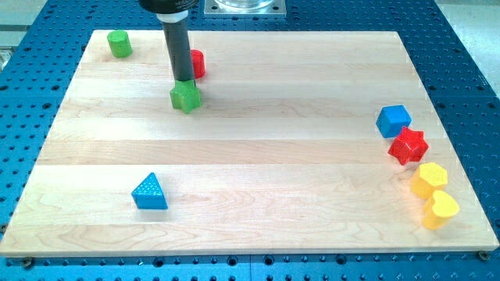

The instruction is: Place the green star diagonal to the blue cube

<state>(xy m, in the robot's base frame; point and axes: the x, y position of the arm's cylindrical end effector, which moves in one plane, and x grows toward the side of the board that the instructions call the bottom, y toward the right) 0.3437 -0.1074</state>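
The green star (pixel 186 97) lies on the wooden board (pixel 258 156) at the upper left. My tip (pixel 183 80) stands right at the star's top edge, touching or nearly touching it. The blue cube (pixel 393 120) sits far off at the view's right, with a red star (pixel 408 146) just below and to the right of it. A red block (pixel 198 63) stands partly hidden behind the rod, just to the upper right of the green star.
A green cylinder (pixel 119 44) is at the board's top left corner. A blue triangle (pixel 149 193) lies at the lower left. A yellow hexagon (pixel 429 179) and a yellow heart-like block (pixel 440 209) sit at the lower right, near the board's edge.
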